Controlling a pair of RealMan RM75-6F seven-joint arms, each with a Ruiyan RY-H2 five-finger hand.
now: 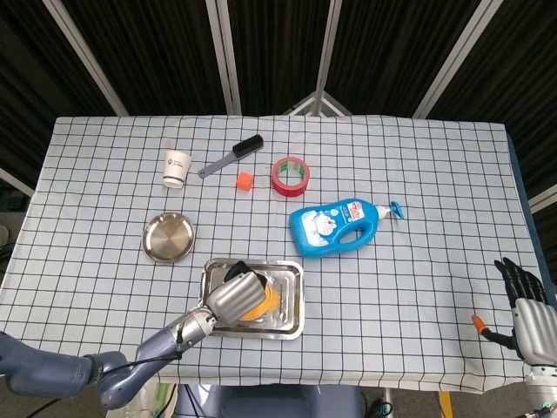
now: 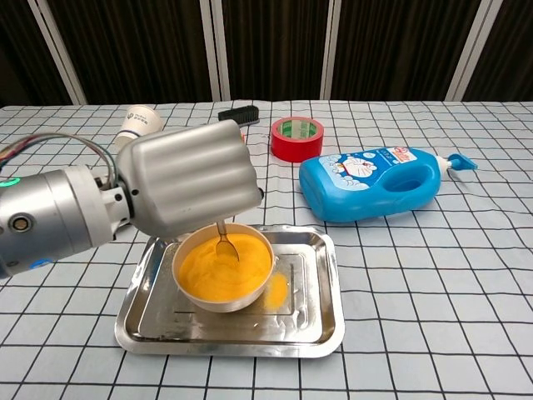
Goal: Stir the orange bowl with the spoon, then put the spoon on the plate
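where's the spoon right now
In the chest view the spoon hangs from the left robot hand, its tip in the orange bowl on the steel tray.

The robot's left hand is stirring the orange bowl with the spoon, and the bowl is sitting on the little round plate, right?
Not quite. The left hand does hold the spoon in the orange bowl, but the bowl sits in the rectangular metal tray, as the chest view shows. The round plate lies apart, beside the tray, in the head view.

The left hand (image 2: 187, 187) is closed in a fist, with its silver back turned to the chest camera and the forearm reaching in from the left. The right hand (image 1: 526, 300) hangs at the lower right edge, dark fingers spread.
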